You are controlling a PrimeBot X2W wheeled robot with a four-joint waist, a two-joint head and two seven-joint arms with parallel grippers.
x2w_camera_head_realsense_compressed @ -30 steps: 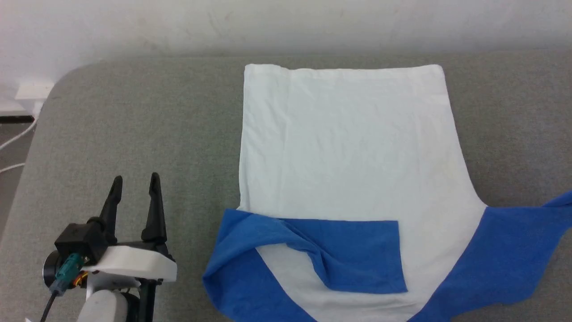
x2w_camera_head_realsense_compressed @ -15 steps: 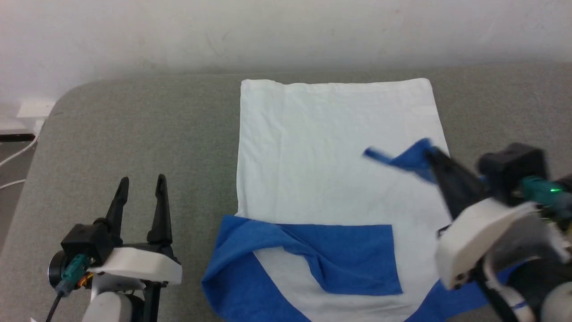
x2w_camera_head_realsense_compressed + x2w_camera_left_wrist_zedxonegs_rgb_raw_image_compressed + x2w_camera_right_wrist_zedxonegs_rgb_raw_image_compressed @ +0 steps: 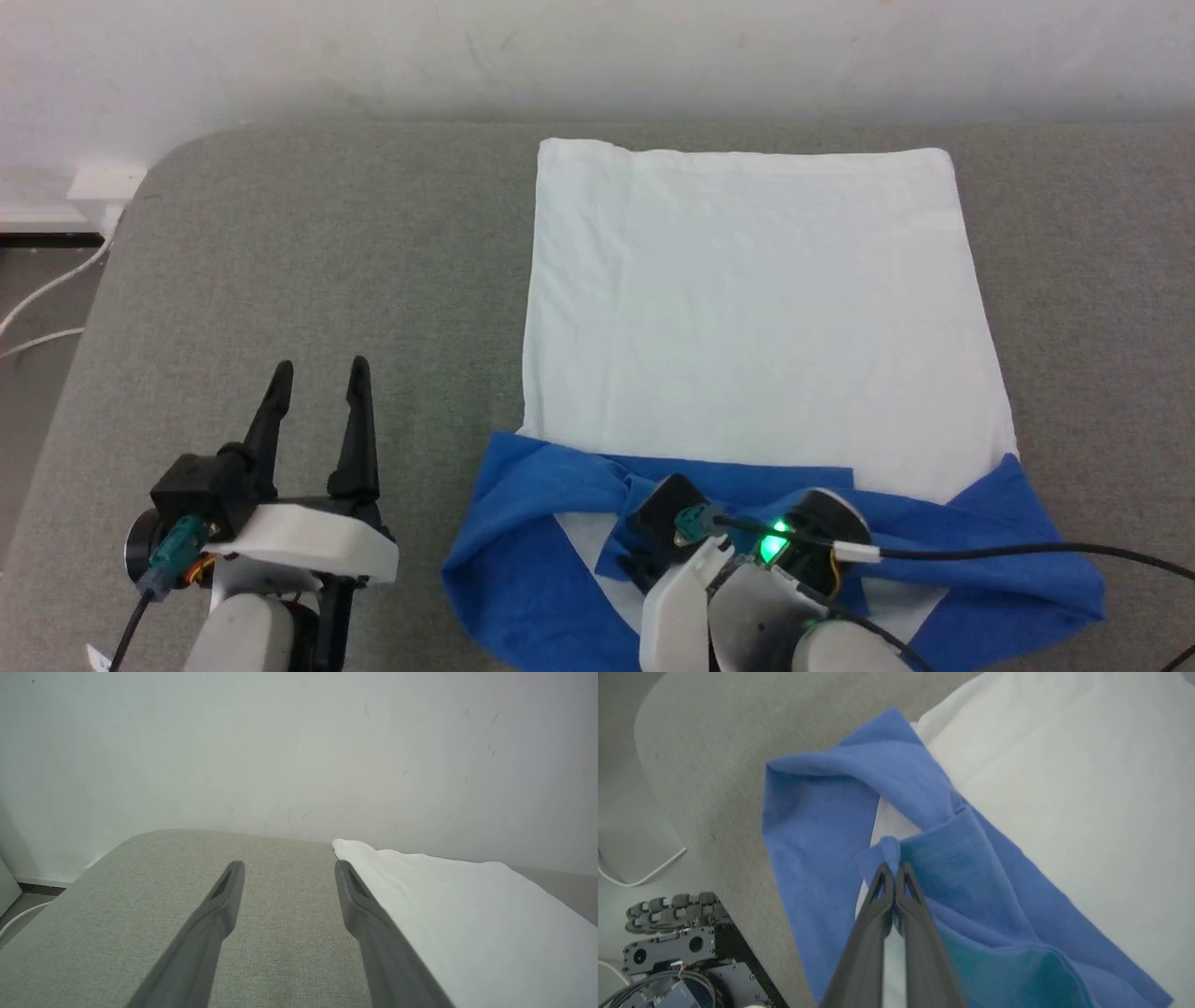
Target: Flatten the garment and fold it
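The white cotton T-shirt with royal-blue raglan sleeves [image 3: 747, 308] lies flat on the grey cloth-covered table [image 3: 308, 233], shoulders at the near edge. The jaws of the right gripper [image 3: 890, 870] pinch only a tip of blue sleeve [image 3: 952, 858]. It may slip out, or drag and bunch the fabric beneath. Those of the left gripper [image 3: 317, 383] stand wide and empty beside the shirt.

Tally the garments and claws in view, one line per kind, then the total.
garment: 1
claws: 2 (left claw open, right claw shut on the garment's blue sleeve)
total: 3
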